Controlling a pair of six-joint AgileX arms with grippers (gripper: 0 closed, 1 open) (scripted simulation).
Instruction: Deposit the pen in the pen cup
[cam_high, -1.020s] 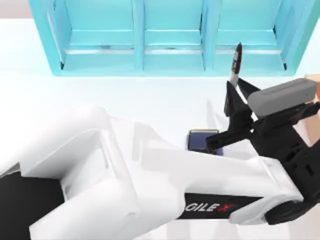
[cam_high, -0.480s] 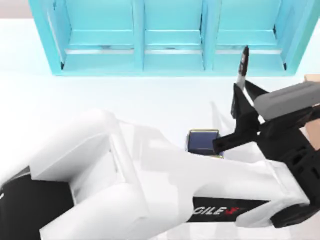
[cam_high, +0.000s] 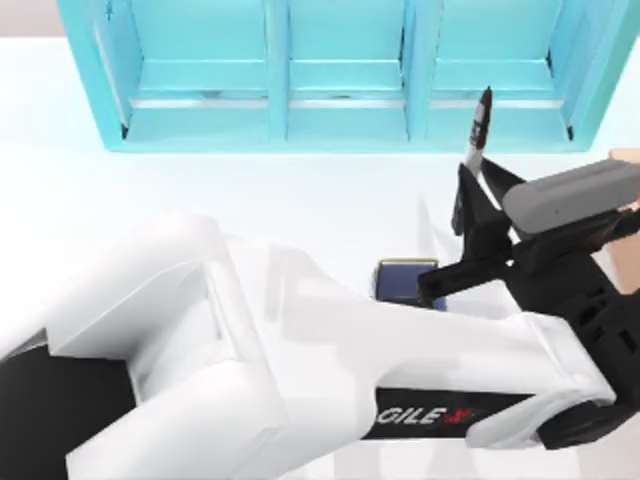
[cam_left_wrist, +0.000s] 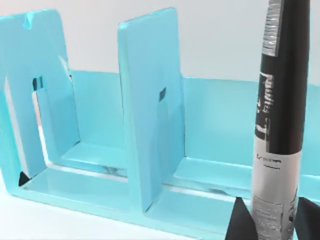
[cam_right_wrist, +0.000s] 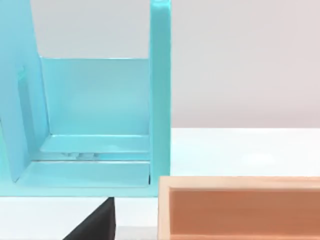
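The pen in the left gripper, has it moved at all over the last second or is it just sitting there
The left gripper stays shut on the pen. It swung slightly toward the table's right, then came partway back, ending a touch right of and nearer the front than a second ago. The pen cup and the turquoise shelf unit have not moved.

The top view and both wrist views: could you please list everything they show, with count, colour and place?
pen: one, dark with a pale grey-white section, held upright in the left gripper, in front of the shelf unit's right end.
pen cup: one, blue-violet with a gold rim, on the table, partly hidden by the left arm.
shelf unit: one, turquoise, along the table's far side.
wooden box: one, tan, at the table's right edge.
table: one, white.
left gripper: one, black, shut on the pen, right of the cup.
right gripper: one, black, near the wooden box.
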